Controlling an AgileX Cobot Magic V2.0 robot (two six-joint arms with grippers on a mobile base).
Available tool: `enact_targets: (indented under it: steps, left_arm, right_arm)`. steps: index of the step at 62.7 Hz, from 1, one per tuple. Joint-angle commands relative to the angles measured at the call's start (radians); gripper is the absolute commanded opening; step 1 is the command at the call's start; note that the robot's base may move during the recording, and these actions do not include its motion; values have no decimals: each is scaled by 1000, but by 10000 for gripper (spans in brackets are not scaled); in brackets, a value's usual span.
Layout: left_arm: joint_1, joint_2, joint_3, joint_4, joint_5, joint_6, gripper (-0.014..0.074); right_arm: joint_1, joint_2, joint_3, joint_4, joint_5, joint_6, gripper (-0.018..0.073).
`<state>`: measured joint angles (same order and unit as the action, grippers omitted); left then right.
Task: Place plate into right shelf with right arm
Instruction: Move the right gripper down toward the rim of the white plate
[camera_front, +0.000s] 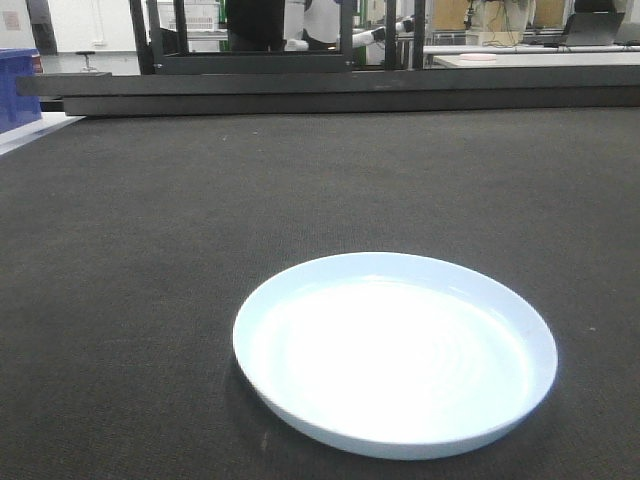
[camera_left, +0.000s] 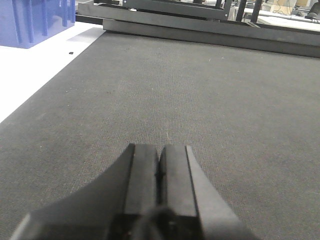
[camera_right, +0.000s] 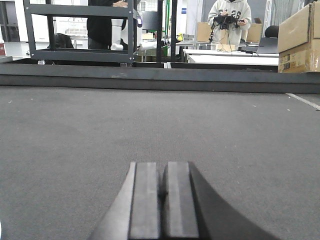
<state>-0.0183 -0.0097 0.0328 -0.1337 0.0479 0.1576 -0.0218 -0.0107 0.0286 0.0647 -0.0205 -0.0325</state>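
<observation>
1. Left gripper (camera_left: 160, 150). Two dark, flat fingers (camera_left: 145, 175) pressed pad to pad, with only a hairline seam between them and nothing clamped. It sits at 6 o'clock in the left wrist view, pointing toward 12 o'clock, low over the mat (camera_front: 150, 220).

2. Right gripper (camera_right: 162, 167). Dark fingers (camera_right: 145, 200) likewise closed against each other, gripping nothing. It sits at 6 o'clock in the right wrist view, pointing toward 12 o'clock, low over the same kind of matting.

3. Plate (camera_front: 395, 350). Round, shallow and glossy, white with a faint blue tint, low upturned rim, plain. It lies flat and right way up on the mat at 5 o'clock in the front view, its bowl bare and brightly lit.

4. Mat. Dark grey with a fine woven texture; it covers the work surface in all three views.

5. White surface (camera_left: 35, 65). A strip bordering the mat at 9 to 10 o'clock in the left wrist view.

6. Blue crate (camera_left: 35, 20). Stands on the white surface at 11 o'clock in the left wrist view. One corner shows at 10 o'clock in the front view.

7. Rail (camera_right: 150, 79). A dark bar running along the far edge of the mat at 12 o'clock.

8. Black frame (camera_right: 80, 10). Open uprights and crossbars behind the rail, at 11 to 12 o'clock in the right wrist view.

9. Person (camera_right: 229, 17). Wears a pale hooded top and holds a dark device, at 1 o'clock, well beyond the rail.

10. Cardboard boxes (camera_right: 300, 40). Stacked at 2 o'clock, at the right edge of the right wrist view.
</observation>
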Motion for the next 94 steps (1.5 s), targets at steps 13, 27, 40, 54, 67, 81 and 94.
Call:
enact_targets:
  steps: [13,27,40,54,67,81,94]
  left_arm:
    - [-2,-10,10,-8,-90,-7,-128]
    - [-2,-10,10,-8,-90,-7,-128]
    - [-2,-10,10,-8,-90,-7,-128]
    - [-2,-10,10,-8,-90,-7,-128]
    - [-2,-10,10,-8,-90,-7,-128]
    - [-2,-10,10,-8,-90,-7,-128]
    - [-2,-10,10,-8,-90,-7,-128]
  right_arm:
    - [-3,-19,-15,-1,-92,0,54]
    - [-3,-19,-15,-5,-149,-1,54]
    - [-3,-17,-73,-5,-202,-1,54]
    - [-3,67,-232,-5,-26,-1,54]
    - [-3,238,-374,-5,193,-1,54]
    - [-3,425,-464,-13,369,-1,54]
    - [-2,598,-549,-13,486,-1,54]
